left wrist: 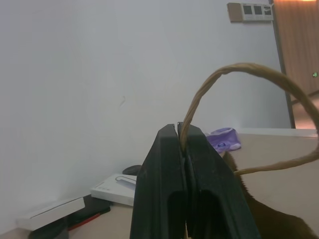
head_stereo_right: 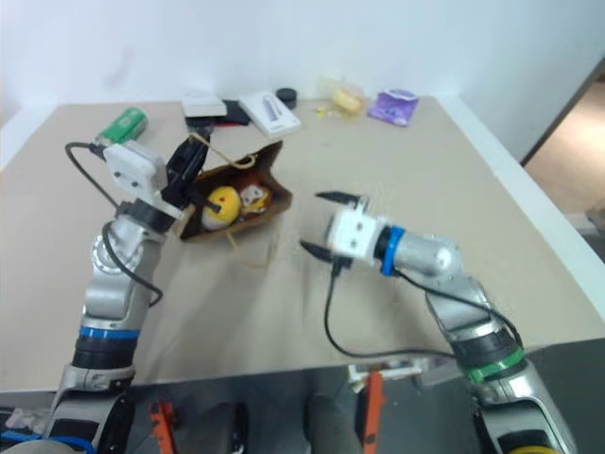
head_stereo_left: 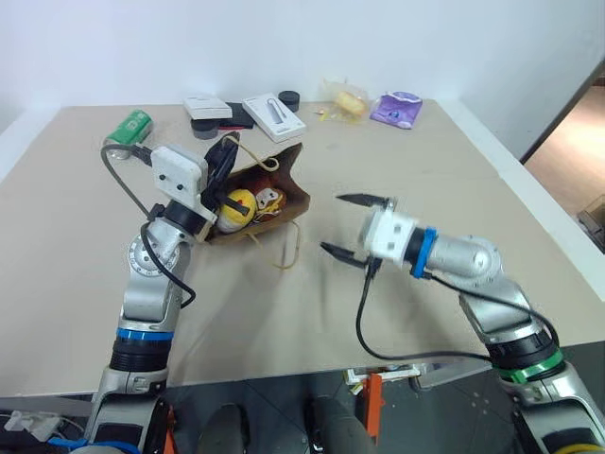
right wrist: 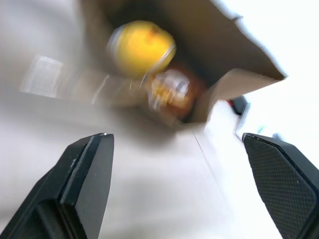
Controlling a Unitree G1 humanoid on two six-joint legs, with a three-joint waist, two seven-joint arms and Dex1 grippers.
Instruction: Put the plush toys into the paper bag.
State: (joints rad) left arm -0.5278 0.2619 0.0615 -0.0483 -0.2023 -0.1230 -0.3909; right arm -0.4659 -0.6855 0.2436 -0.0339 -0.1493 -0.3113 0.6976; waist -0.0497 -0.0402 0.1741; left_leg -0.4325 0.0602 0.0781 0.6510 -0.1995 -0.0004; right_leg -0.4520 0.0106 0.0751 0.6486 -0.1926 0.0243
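The left claw (head_stereo_left: 223,151) is clamping shut on one twisted cord handle (left wrist: 234,74) of the paper bag (head_stereo_left: 284,194), its black fingers (left wrist: 164,169) pressing together on the cord and holding that side of the bag's mouth up off the bench (head_stereo_left: 425,189). The cord is looping up out of the fingers and curving back down toward the brown paper. The bag is lying on its side near the middle of the bench, its mouth gaping toward the robot. Its second cord handle (head_stereo_left: 286,248) is trailing loose on the bench surface in front of the opening.

Inside the bag, both plush toys are sitting side by side: the round yellow-and-white chick (head_stereo_left: 236,206) nearer the left claw, and the brown squirrel-like toy (head_stereo_left: 268,200) with its cream face just beside it, deeper toward the bag's far wall.

The right claw (head_stereo_left: 343,225) is standing wide open and holding nothing, its two fingers spreading apart, hovering above the bench to the right of the bag and apart from it, pointing toward the bag's mouth.

Along the far edge of the bench, a green can (head_stereo_left: 129,127) is lying on its side, followed by white flat boxes (head_stereo_left: 274,115), a small black round object (head_stereo_left: 288,96), a yellow item in clear plastic wrap (head_stereo_left: 346,100) and a purple pouch (head_stereo_left: 397,109).
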